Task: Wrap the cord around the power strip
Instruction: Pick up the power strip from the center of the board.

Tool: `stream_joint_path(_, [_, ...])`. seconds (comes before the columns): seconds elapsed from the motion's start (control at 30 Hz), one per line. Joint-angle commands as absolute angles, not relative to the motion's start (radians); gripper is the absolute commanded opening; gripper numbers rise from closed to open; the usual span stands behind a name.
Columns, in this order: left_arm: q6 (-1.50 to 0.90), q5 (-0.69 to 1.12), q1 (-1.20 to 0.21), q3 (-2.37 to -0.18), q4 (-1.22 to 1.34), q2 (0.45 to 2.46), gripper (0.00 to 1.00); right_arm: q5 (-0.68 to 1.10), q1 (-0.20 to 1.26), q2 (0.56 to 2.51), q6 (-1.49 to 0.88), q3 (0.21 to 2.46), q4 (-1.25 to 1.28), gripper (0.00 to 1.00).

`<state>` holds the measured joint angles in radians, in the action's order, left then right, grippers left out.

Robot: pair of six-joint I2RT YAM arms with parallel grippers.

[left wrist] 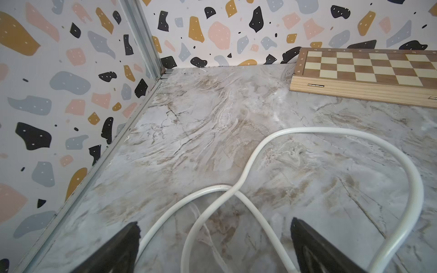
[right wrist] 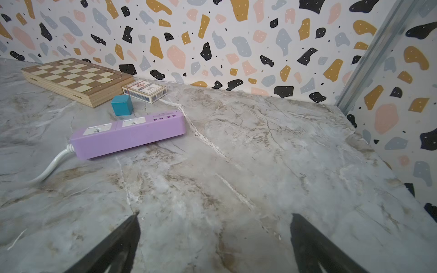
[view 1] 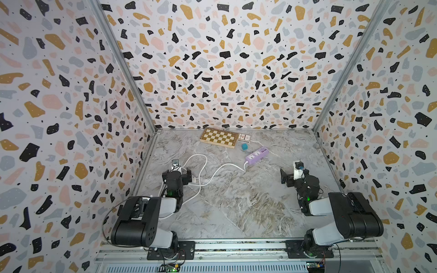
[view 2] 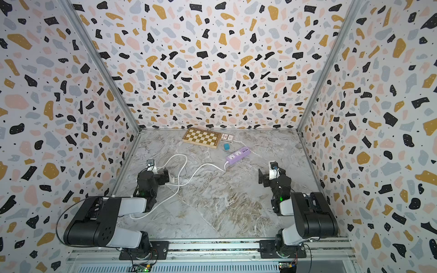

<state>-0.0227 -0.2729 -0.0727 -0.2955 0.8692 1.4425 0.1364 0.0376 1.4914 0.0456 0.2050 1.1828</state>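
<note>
We find the lilac power strip (view 1: 257, 155) lying flat and slantwise on the table (view 1: 236, 208), toward the far edge and a little right of the middle, with nothing wound around it. It sits well apart from the right gripper (right wrist: 214, 217), ahead of it toward the far edge. The cord (view 1: 228, 164) leaves the strip's nearer end and runs across the middle of the table toward the left edge, where it lies in loose loops that cross one another. Those loops lie right at the left gripper (left wrist: 214, 228): in the left wrist view two strands cross on the table between its fingertips, and one wide loop bends round beyond them. The white plug (view 1: 194, 180) lies just beside that gripper, on the side toward the table's middle, and more cord passes beneath the left arm toward the near-left corner. The left jaws stand spread wide and pinch nothing; whether a fingertip brushes a strand we cannot tell. The right jaws are spread just as wide over bare table and hold nothing. The tabletop is a grey and tan marble pattern. Along its far edge lies a closed wooden chessboard (view 1: 218, 137), with a card box (view 1: 244, 137) just beside its right end and a teal cube (view 1: 244, 147) between that box and the strip. Walls (view 1: 212, 59) in a speckled terrazzo print enclose the left, far and right edges, and both arms are mounted on a metal rail along the near edge.
</note>
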Motion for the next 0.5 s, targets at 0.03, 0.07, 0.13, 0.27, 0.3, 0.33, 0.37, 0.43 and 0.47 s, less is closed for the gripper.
stream_joint_path(0.03, [-0.035, -0.287, -0.067, -0.305, 0.914, 1.448, 0.99, 0.127, 0.04, 1.48, 0.04, 0.222, 1.196, 1.0])
stream_joint_path(0.07, [-0.035, -0.286, -0.067, -0.305, 0.914, 1.448, 0.99, 0.127, 0.04, 1.479, 0.04, 0.221, 1.197, 1.0])
stream_joint_path(0.13, [-0.035, -0.287, -0.067, -0.304, 0.916, 1.446, 0.99, 0.13, 0.038, 1.479, 0.038, 0.221, 1.198, 1.0])
stream_joint_path(0.27, [-0.035, -0.285, -0.067, -0.304, 0.914, 1.445, 0.99, 0.145, 0.028, 1.479, 0.034, 0.221, 1.199, 1.0])
stream_joint_path(0.3, [-0.03, -0.266, -0.067, -0.305, 0.914, 1.445, 0.99, 0.15, 0.025, 1.48, 0.031, 0.219, 1.201, 1.0])
stream_joint_path(0.33, [-0.003, -0.178, -0.066, -0.311, 0.901, 1.446, 0.99, 0.153, 0.023, 1.479, 0.032, 0.218, 1.202, 1.0])
stream_joint_path(0.37, [0.016, -0.114, -0.062, -0.322, 0.876, 1.441, 0.99, 0.158, 0.02, 1.478, 0.031, 0.218, 1.204, 1.0])
stream_joint_path(0.43, [0.005, -0.086, -0.047, -0.327, 0.858, 1.438, 0.99, 0.172, 0.014, 1.479, 0.028, 0.216, 1.208, 1.0])
stream_joint_path(0.47, [0.006, -0.083, -0.045, -0.325, 0.87, 1.441, 0.99, 0.185, 0.007, 1.477, 0.028, 0.212, 1.213, 1.0])
